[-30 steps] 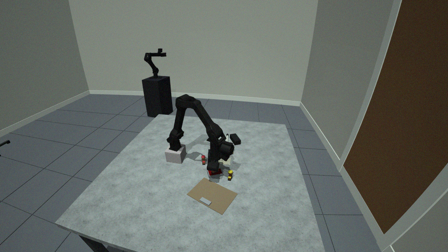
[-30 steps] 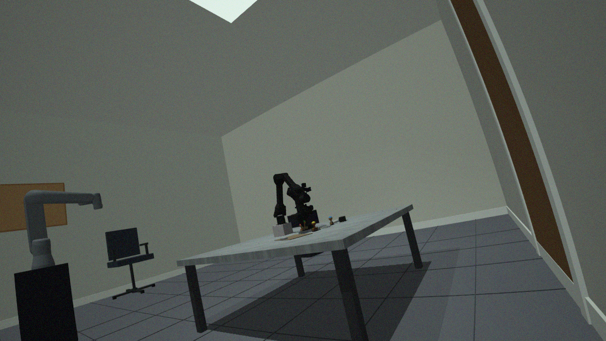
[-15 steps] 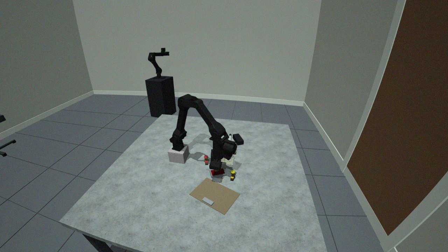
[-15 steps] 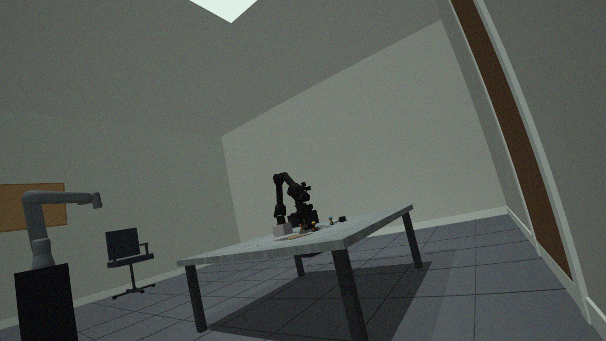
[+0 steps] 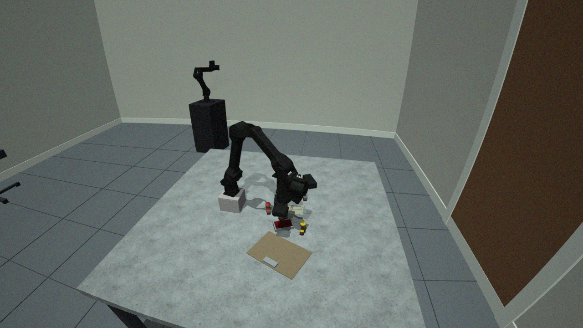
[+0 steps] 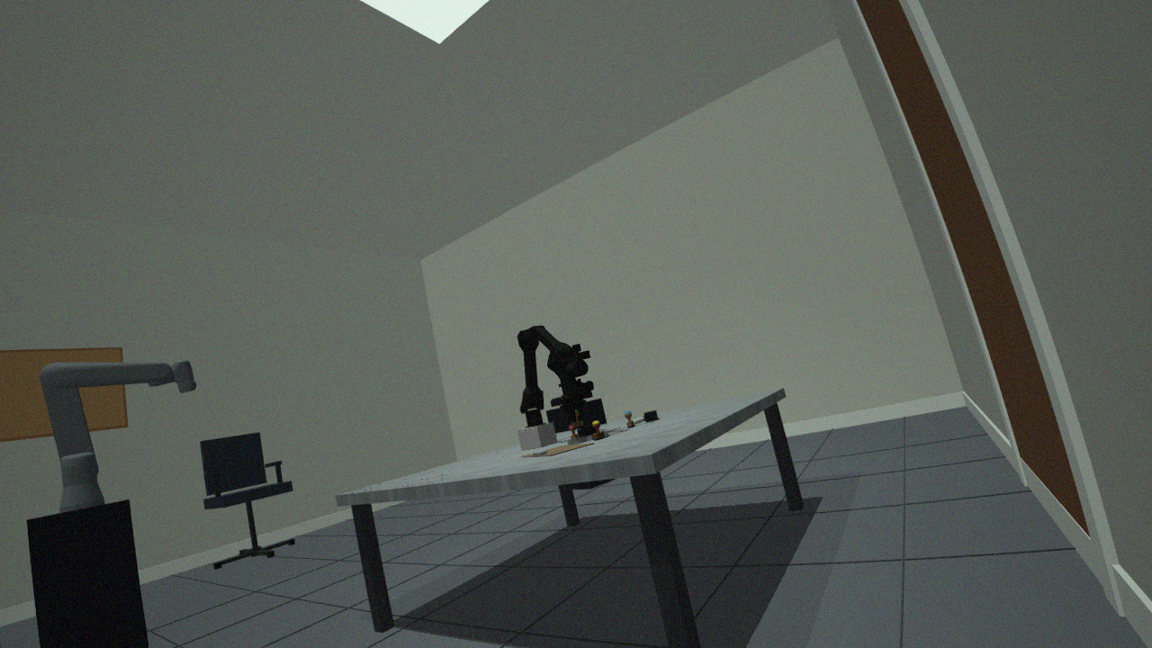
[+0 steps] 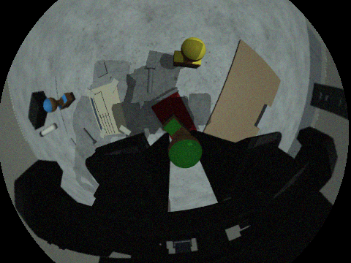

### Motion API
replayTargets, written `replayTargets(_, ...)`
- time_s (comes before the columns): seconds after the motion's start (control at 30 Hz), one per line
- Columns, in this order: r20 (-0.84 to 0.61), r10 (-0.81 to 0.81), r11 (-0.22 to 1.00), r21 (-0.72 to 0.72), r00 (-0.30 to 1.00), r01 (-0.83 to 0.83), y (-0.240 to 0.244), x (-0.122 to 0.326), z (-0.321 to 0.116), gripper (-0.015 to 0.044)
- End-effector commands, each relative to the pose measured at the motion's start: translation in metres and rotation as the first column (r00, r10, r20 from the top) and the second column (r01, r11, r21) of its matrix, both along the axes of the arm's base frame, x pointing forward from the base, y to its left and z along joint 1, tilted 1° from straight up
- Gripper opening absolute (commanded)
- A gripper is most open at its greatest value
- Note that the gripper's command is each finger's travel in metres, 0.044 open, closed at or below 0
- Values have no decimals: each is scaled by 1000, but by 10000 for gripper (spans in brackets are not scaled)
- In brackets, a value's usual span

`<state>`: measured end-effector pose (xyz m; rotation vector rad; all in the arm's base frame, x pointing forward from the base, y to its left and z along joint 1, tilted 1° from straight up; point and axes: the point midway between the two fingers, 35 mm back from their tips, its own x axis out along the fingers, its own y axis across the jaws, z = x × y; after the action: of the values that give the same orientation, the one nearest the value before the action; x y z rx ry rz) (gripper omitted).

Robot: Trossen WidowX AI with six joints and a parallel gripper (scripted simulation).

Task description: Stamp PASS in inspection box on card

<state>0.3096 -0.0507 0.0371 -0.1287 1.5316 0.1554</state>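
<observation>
The green-topped stamp [image 7: 185,153] is grasped in the clenched gripper [image 5: 281,218] [image 7: 180,134], positioned at the red ink pad [image 5: 283,224] [image 7: 173,109]; contact between stamp and pad cannot be determined. The pale card [image 5: 296,210] [image 7: 104,109] lies near the pad, and a yellow stamp [image 5: 303,227] [image 6: 597,428] [image 7: 192,49] stands on the bench [image 5: 195,261] [image 6: 563,471] [image 7: 128,22].

A grey table [image 5: 195,261] [image 6: 563,469] [image 7: 128,22] carries a brown board [image 5: 285,248] [image 7: 245,95], a red pad [image 5: 283,224] [image 7: 170,106], a card [image 5: 296,210] [image 7: 106,109] and a yellow-knobbed stamp [image 5: 303,227] [image 6: 597,428] [image 7: 192,51].
</observation>
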Motion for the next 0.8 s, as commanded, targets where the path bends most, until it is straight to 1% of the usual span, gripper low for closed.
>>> replayTargets(0.0,6,1,1000,3,1000,-1,0,0,9,0)
replayTargets(0.37,6,-11,1000,4,1000,11,3,0,21,0)
replayTargets(0.77,5,-234,972,18,972,234,58,15,22,0)
